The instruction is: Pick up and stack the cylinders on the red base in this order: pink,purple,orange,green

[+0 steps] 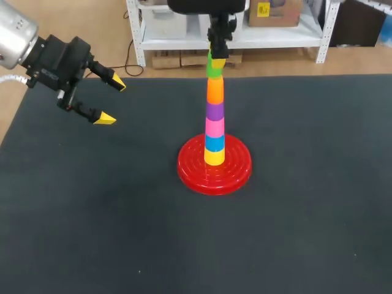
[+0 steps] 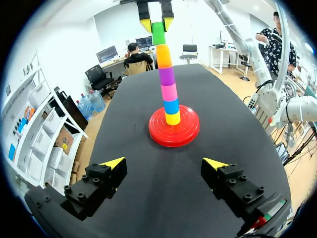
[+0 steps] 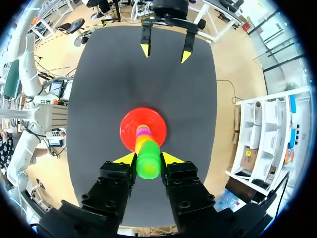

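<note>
dark table (image 1: 92, 214): right hand (image 3: 148, 158) grips green cylinder (image 3: 148, 167) atop stack (image 1: 214, 119); left hand (image 1: 110, 100) open, empty.

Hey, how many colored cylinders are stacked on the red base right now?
6, in one tower on the red base: yellow at the bottom, then blue, pink, purple, orange, and green on top, gripped by the right gripper. None seem hidden.

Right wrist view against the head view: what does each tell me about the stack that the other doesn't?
Only the right wrist view shows the right gripper pressing the green cylinder from both sides. Only the head view shows the column side-on: yellow, blue, pink, purple, orange, then green on top. Both show the red base and the open left gripper, away from the stack.
</note>
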`<act>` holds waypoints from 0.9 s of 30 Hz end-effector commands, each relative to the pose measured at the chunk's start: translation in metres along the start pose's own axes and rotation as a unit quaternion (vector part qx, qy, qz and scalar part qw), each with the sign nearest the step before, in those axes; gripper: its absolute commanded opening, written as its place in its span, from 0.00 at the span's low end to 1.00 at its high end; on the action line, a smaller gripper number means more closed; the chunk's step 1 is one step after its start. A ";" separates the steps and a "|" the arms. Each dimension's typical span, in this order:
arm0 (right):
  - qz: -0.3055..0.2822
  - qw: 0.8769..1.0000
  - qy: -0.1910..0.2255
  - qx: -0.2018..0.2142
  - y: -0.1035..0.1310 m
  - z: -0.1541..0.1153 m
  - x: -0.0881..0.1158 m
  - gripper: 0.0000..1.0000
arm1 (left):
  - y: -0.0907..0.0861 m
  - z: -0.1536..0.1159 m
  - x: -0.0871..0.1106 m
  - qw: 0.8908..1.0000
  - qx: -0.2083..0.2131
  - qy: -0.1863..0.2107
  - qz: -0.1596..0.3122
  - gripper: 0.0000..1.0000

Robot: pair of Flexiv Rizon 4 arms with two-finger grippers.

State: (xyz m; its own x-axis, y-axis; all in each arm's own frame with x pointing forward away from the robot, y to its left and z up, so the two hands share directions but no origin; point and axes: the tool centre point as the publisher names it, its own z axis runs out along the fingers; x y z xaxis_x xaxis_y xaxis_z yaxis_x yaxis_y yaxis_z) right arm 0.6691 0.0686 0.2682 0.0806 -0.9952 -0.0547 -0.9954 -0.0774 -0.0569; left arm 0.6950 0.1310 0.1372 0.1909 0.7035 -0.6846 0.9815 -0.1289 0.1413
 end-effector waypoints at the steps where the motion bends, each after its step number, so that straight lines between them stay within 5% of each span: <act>1: -0.001 1.000 -0.002 0.004 0.004 -0.006 0.001 0.00 | 0.001 0.000 0.001 1.000 0.000 0.000 0.000 1.00; 27: -0.003 1.000 0.009 -0.022 0.009 0.008 0.005 0.00 | 0.001 0.000 0.001 1.000 0.000 0.000 0.000 1.00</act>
State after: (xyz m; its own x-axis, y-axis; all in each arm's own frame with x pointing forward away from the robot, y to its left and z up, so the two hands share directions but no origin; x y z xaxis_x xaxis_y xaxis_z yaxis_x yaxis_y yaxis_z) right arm 0.6603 0.0638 0.2617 0.0873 -0.9956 -0.0352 -0.9961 -0.0869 -0.0139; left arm 0.6950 0.1310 0.1372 0.1909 0.7034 -0.6846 0.9815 -0.1289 0.1413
